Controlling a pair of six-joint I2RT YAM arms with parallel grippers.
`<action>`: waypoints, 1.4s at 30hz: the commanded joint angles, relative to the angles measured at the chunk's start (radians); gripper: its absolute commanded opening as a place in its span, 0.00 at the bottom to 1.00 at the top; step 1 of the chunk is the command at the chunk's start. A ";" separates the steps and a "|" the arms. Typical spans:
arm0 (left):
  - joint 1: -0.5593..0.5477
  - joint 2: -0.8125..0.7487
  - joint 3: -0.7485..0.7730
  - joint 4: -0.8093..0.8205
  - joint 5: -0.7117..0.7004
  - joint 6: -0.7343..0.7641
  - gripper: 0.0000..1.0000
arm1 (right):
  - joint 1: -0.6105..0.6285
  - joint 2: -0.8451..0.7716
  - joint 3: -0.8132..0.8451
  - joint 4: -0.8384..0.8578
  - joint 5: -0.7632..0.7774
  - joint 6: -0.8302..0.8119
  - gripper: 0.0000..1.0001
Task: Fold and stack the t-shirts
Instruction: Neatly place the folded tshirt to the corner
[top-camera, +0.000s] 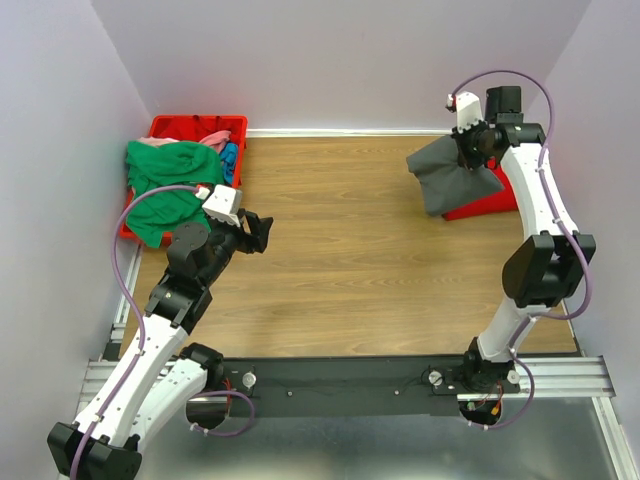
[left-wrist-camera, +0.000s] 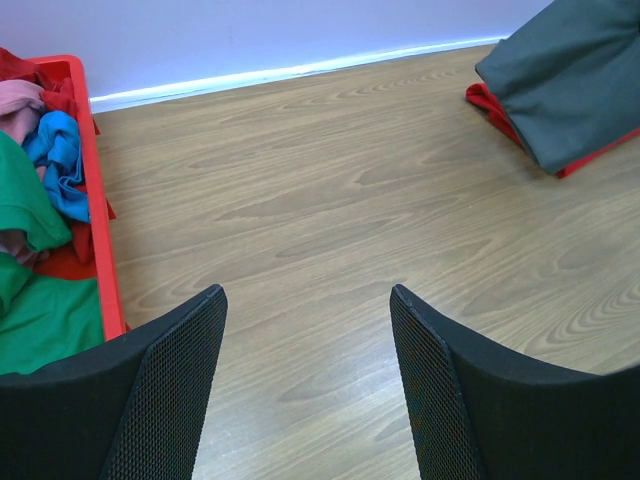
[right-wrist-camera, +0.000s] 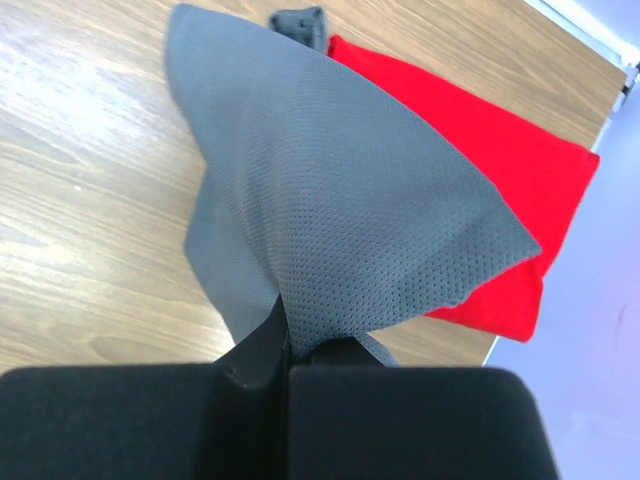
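My right gripper (right-wrist-camera: 286, 338) is shut on an edge of the dark grey t-shirt (right-wrist-camera: 340, 200), which hangs from it, partly lifted. Under the grey cloth a folded bright red t-shirt (right-wrist-camera: 490, 160) lies flat on the table at the far right. From above, the right gripper (top-camera: 466, 152) and the grey shirt (top-camera: 448, 182) sit over the red shirt (top-camera: 492, 205). My left gripper (top-camera: 258, 232) is open and empty, just right of the bin. The green (top-camera: 160, 190), pink (top-camera: 215, 138) and blue (top-camera: 230, 158) t-shirts are piled in the bin.
A red plastic bin (top-camera: 190, 124) stands at the back left against the wall; its rim (left-wrist-camera: 98, 210) runs beside my left gripper (left-wrist-camera: 306, 292). The grey shirt (left-wrist-camera: 570, 80) shows at the far right. Purple walls close in the wooden table (top-camera: 350, 250) on three sides.
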 joint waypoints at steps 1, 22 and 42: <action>-0.003 -0.006 0.008 0.012 -0.025 0.014 0.74 | -0.033 -0.031 -0.013 0.002 0.029 -0.022 0.00; -0.002 0.000 0.008 0.013 -0.028 0.017 0.74 | -0.065 0.141 0.138 0.002 0.061 -0.078 0.00; -0.003 0.020 0.008 0.012 -0.030 0.017 0.74 | -0.102 0.369 0.320 0.052 0.201 -0.107 0.00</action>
